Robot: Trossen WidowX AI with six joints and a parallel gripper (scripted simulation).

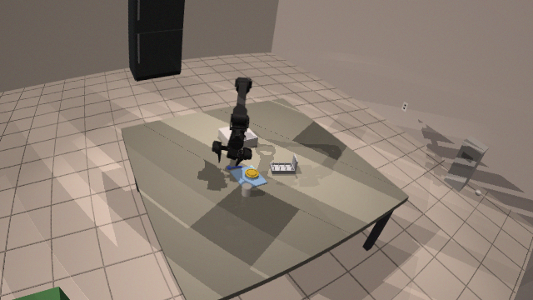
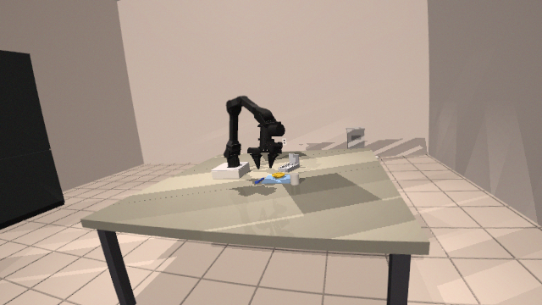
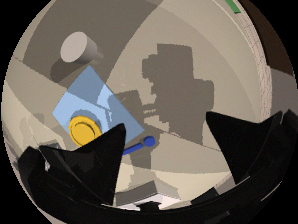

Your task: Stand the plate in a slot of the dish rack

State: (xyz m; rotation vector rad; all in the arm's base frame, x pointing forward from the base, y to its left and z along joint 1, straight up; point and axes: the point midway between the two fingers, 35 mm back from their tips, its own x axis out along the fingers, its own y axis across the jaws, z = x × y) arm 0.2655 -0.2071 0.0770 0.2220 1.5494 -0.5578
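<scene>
The yellow plate (image 1: 251, 173) (image 2: 278, 174) (image 3: 84, 131) lies flat on a blue mat (image 1: 259, 182) (image 2: 272, 180) (image 3: 120, 118). In the wrist view the left finger covers part of its edge. The small grey-white dish rack (image 1: 283, 168) (image 2: 289, 167) stands beside the mat, with a taller panel at one end and no plate in its slots. My gripper (image 1: 228, 162) (image 2: 265, 168) (image 3: 167, 122) is open and empty, pointing down. It hangs above the table, off to the robot-base side of the plate, and touches neither plate nor rack.
A whitish cup (image 1: 246, 191) (image 2: 295, 180) (image 3: 75, 47) stands at the mat's corner. A blue utensil with a round end (image 1: 234, 167) (image 2: 259, 180) (image 3: 149, 141) lies at the mat's opposite side. The white base block (image 1: 250, 141) (image 2: 228, 171) is behind the gripper.
</scene>
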